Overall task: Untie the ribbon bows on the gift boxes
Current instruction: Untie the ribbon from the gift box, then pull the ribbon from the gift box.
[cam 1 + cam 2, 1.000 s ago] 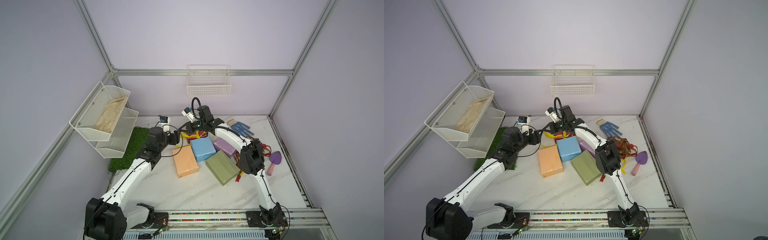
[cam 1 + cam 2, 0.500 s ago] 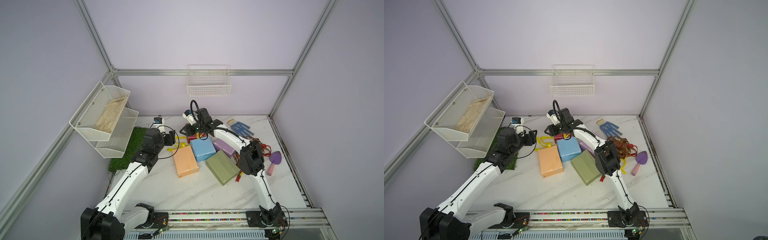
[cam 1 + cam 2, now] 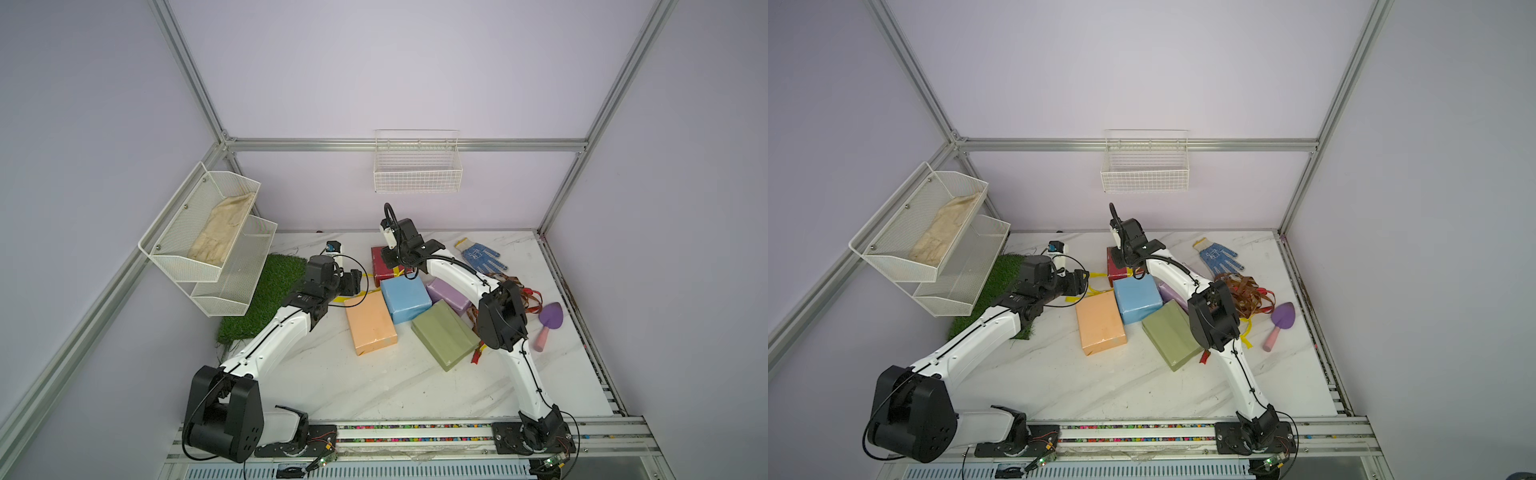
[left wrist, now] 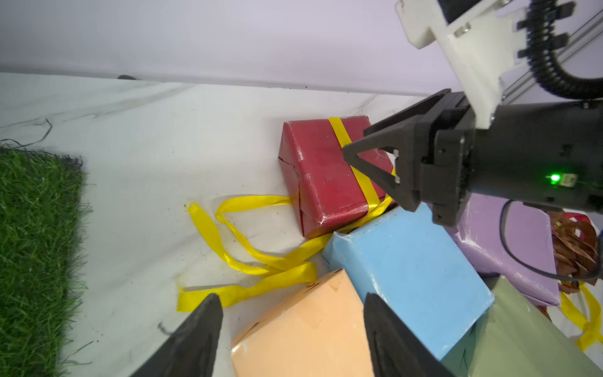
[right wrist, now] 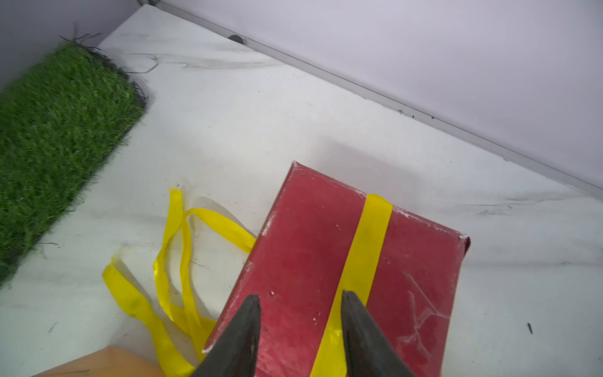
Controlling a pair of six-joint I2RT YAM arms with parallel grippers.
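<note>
The dark red gift box (image 5: 303, 261) lies at the back, and a yellow ribbon (image 5: 370, 241) still bands it. The ribbon's loose ends (image 4: 248, 258) trail over the table to the box's left, with no bow showing. My right gripper (image 5: 300, 295) hovers open just above the red box (image 3: 380, 266), nothing between its fingers. My left gripper (image 4: 288, 295) is open over a corner of the peach box (image 4: 303, 333), with a ribbon end beside one finger. The light blue (image 3: 405, 299), lilac (image 3: 446, 295) and olive (image 3: 444, 334) boxes lie bare in a cluster.
A heap of brown and red ribbons (image 3: 515, 295) lies behind my right arm's elbow. A blue-dotted glove (image 3: 480, 253) and a purple trowel (image 3: 548, 320) lie at the right. A grass mat (image 3: 266, 299) and a wire shelf (image 3: 212, 245) stand left. A wire basket (image 3: 417, 174) hangs on the back wall.
My right gripper was shut a second ago and now stands open over the red box. The yellow ribbon's ends came down onto the table. My left arm drew back leftward, then returned.
</note>
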